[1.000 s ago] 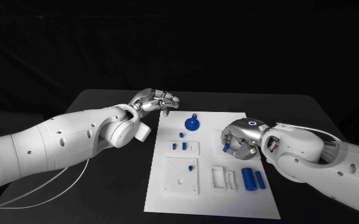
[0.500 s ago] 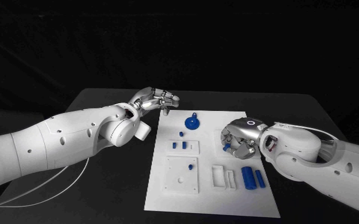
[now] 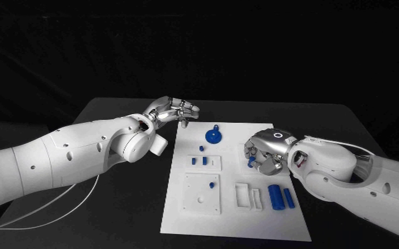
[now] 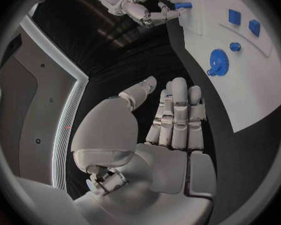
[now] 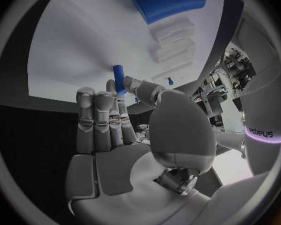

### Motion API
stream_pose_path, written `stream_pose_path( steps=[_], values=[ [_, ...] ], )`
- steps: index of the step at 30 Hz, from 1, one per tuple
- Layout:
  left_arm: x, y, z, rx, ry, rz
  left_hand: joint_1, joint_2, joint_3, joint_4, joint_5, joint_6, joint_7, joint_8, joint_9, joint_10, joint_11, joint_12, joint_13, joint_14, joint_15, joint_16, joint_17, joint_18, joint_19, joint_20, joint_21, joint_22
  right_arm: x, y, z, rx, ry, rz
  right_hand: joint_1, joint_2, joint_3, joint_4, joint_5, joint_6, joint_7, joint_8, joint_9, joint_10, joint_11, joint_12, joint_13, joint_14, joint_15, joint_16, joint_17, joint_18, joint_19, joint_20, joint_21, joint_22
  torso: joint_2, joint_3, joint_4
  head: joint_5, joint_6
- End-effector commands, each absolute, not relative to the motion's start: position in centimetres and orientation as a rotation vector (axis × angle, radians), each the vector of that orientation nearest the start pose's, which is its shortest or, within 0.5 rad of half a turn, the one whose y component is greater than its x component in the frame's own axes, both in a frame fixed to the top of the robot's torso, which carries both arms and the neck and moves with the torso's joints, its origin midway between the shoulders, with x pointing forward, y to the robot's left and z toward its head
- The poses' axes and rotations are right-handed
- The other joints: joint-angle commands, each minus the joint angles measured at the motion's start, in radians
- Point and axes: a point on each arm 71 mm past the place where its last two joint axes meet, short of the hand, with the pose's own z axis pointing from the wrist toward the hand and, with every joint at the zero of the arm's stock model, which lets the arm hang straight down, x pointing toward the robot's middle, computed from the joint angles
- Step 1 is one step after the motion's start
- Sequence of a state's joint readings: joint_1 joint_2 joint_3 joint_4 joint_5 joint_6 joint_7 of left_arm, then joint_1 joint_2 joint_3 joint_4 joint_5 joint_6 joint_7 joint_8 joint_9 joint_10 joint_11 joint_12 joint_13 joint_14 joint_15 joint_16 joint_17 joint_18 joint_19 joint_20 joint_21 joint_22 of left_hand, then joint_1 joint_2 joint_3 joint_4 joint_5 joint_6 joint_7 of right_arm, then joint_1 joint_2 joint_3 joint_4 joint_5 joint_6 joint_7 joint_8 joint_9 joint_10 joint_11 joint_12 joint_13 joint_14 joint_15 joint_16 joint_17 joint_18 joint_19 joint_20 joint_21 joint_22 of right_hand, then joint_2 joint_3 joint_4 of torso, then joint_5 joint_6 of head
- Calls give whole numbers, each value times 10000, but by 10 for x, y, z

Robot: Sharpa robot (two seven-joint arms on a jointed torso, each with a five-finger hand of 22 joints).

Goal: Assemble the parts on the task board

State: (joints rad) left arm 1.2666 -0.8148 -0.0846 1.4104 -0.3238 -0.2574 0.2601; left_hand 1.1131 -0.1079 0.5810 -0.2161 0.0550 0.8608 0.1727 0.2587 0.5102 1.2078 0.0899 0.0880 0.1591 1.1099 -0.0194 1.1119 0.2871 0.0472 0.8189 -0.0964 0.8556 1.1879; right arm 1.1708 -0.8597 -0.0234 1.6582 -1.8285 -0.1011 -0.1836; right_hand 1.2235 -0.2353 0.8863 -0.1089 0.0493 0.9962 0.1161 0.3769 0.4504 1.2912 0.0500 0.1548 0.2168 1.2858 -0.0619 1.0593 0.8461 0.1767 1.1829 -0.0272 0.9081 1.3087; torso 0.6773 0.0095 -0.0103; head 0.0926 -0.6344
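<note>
Pinching a small blue peg, the right hand hovers over the task board; left hand stays empty, fingers loosely apart.

A black table carries one thing — the white task board.

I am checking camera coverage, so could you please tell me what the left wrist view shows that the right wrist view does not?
Left wrist view alone: the left hand, holding nothing, off the board's edge, and the blue gear with small blue parts beside it. Right wrist view alone: a large blue cylinder and white raised blocks. Both: the task board and the right hand pinching a small blue peg.
</note>
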Motion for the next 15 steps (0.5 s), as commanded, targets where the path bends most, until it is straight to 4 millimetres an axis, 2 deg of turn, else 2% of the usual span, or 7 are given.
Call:
stream_pose_path(
  steps=[1,8,15],
  values=[
    [513,219,-171,-7756,15988,-13564,-61,50,-4,-45,32,-86,-2,34,-16,26,25,45,-10,76,-1,-65,13,110,26,-204,-67,10,448,-163,-185,-5855,16432,4852,33,46,75,-5,-5,97,10,50,28,138,-58,42,172,0,-58,44,-7,851,124,-25,42,162,0,6,7,27,-4],
    [514,219,-171,-7758,15980,-13557,-60,54,-3,-47,33,-87,-2,36,-17,26,25,45,-10,77,-2,-67,15,110,27,-204,-69,12,444,-158,-178,-5858,16175,5044,27,3,139,-19,-4,130,-6,61,39,157,-71,49,211,27,-71,42,-10,851,150,-39,54,158,-4,6,-4,49,12],
    [514,219,-171,-7759,15981,-13554,-62,56,-3,-47,33,-88,-1,38,-19,27,25,46,-10,78,-2,-69,17,110,29,-204,-72,13,432,-143,-167,-5820,15908,5865,26,-31,194,-22,-5,152,-14,66,46,170,-78,53,239,44,-78,38,-13,851,166,-48,60,154,0,10,-6,93,-9]
  ],
)
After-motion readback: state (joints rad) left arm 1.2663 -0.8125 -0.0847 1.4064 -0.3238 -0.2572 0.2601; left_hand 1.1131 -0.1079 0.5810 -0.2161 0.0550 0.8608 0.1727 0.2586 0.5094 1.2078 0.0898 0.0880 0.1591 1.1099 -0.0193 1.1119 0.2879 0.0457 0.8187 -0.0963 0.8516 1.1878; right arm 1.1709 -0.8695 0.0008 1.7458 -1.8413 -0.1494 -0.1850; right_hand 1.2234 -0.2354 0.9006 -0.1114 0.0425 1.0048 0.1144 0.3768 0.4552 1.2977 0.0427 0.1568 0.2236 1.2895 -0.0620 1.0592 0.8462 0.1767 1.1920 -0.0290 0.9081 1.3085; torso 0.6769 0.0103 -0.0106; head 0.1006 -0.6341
